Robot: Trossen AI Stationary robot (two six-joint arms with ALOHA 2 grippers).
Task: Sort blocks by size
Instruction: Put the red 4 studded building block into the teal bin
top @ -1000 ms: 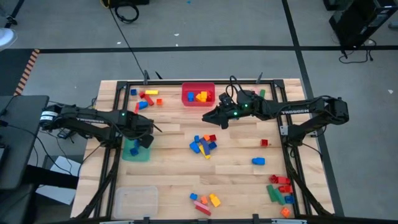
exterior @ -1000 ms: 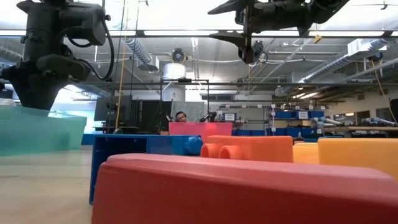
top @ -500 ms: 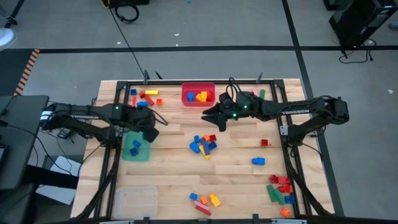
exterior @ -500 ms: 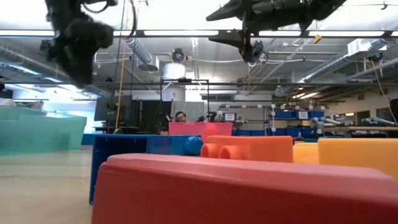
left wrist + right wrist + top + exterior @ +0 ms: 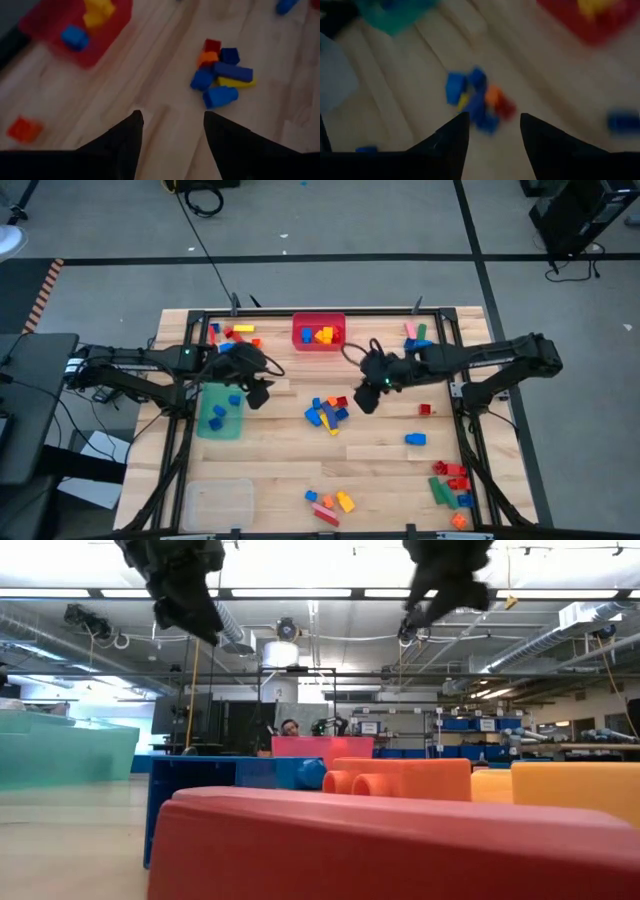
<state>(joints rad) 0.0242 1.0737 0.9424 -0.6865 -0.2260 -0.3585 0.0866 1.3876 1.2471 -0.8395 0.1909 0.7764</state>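
The blocks lie in groups on the wooden table. A middle pile of blue, red, orange and yellow ones also shows in the left wrist view and the right wrist view. My left gripper hangs open above the table between the green bin and this pile, with nothing between its fingers. My right gripper hangs open just right of the pile, pointing steeply down, and its fingers also hold nothing.
A red bin with yellow, blue and orange blocks stands at the far edge, and a clear bin at the near left. More blocks lie at the far left, near middle and near right. A single blue block lies right of centre.
My left gripper has risen from over the green bin and swung toward the middle pile, rolling as it went. My right gripper has come from beside the red bin toward the near edge, tipping from nearly level to steeply downward beside the pile.
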